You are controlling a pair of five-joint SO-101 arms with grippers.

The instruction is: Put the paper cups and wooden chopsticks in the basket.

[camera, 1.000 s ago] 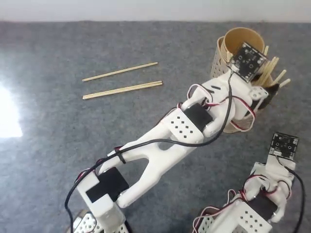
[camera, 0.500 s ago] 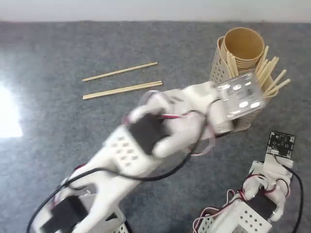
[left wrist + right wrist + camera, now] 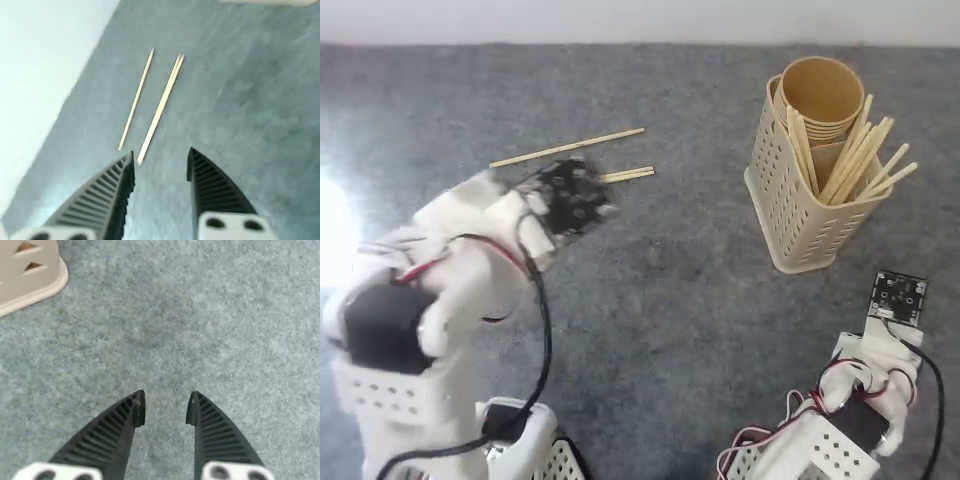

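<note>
Loose wooden chopsticks lie on the grey carpet: a single one [image 3: 565,147] [image 3: 136,100] and a pair [image 3: 628,175] [image 3: 162,102] side by side. My left gripper [image 3: 161,156] is open and empty, hovering just short of their near ends; the left arm's wrist [image 3: 568,195] covers part of the pair from above. The cream perforated basket [image 3: 790,215] stands at the right with stacked paper cups [image 3: 820,95] and several chopsticks [image 3: 855,150] in it. My right gripper [image 3: 166,400] is open over bare carpet, near the basket's base corner [image 3: 30,270].
The right arm [image 3: 880,370] sits at the lower right, in front of the basket. A pale wall strip [image 3: 640,20] runs along the carpet's far edge. Open carpet lies between the loose chopsticks and the basket.
The left arm has swung away from the basket to the left and now hangs over the loose chopsticks. The right arm has stayed still.
</note>
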